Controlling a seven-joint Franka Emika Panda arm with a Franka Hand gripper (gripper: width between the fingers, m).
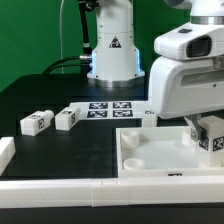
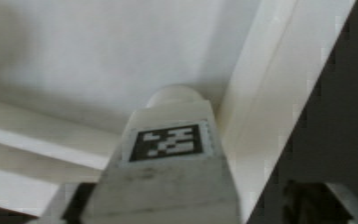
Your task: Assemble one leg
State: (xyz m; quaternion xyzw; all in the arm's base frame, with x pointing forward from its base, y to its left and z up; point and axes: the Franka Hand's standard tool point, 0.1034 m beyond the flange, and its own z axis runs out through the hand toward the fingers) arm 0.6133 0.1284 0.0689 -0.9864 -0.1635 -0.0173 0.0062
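Exterior view: tool (image 1: 209, 133) apparently closing around the leg (image 1: 212, 137) over the tray panel (image 1: 150, 158) near its right corner. Risk: tilted leg jamming against the rim, missing the socket.

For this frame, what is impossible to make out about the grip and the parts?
- Gripper: one of its fingertips is hidden behind the leg in the exterior view, which the frame edge also cuts off.
- Wrist view: blurred; the leg fills its lower middle, hiding which socket of the white panel lies below.
- Loose legs: tags too small to read.
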